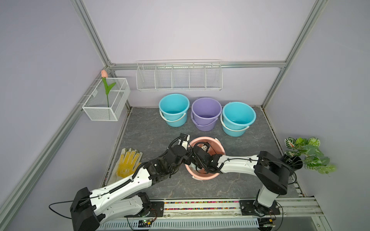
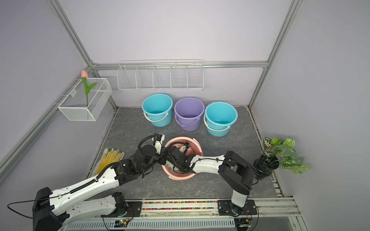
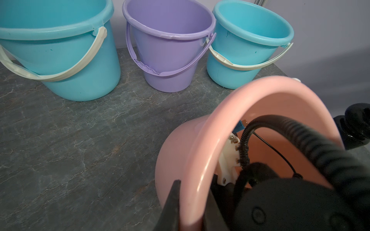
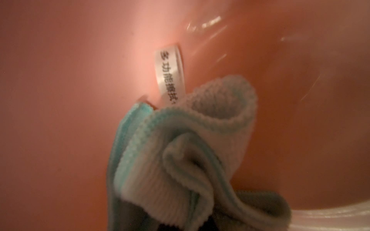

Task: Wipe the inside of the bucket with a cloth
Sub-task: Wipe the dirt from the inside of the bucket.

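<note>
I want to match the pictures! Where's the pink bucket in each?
Top view: pink bucket, just below centre.
Top view: pink bucket, same place.
Left wrist: its rim, close up.
Right wrist: its inside, behind the cloth.
Landmark: purple bucket behind it, missing from right wrist.

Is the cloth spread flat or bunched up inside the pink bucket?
Bunched up: the right wrist view shows the cloth crumpled into thick folds, white label sticking out, against the inner wall of the pink bucket.

read: 多功能擦拭, end of line hidden | on: white label (image 4: 170, 74) of cloth (image 4: 180, 160) | glove (image 1: 128, 164) logo: unreadable
</note>
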Robot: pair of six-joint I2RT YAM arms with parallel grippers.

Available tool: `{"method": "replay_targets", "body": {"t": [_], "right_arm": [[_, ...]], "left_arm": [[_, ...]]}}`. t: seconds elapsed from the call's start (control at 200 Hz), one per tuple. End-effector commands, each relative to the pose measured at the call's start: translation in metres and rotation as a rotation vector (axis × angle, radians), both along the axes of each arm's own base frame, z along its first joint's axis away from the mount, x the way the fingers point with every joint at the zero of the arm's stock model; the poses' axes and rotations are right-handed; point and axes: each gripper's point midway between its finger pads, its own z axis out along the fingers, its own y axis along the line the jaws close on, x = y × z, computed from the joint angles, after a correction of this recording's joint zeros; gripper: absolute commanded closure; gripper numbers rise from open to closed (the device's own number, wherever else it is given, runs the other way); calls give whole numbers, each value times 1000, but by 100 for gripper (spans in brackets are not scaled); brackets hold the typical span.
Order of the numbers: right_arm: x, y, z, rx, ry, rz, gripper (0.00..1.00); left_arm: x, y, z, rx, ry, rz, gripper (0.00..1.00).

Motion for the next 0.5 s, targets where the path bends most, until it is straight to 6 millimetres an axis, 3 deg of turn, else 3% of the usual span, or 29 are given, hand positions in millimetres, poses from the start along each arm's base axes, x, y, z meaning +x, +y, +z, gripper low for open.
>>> {"method": "replay_targets", "body": {"t": [0.0, 0.13, 0.495], "right_arm": [[-11, -13, 15, -68, -9, 41, 93], [-21, -16, 45, -50, -43, 66, 93], [-33, -42, 98, -43, -130, 68, 93]], "left_arm": [[-1, -8, 12, -56, 1, 9, 100], [3, -10, 4, -7, 24, 15, 100], [8, -23, -15, 29, 102, -8, 100]]}}
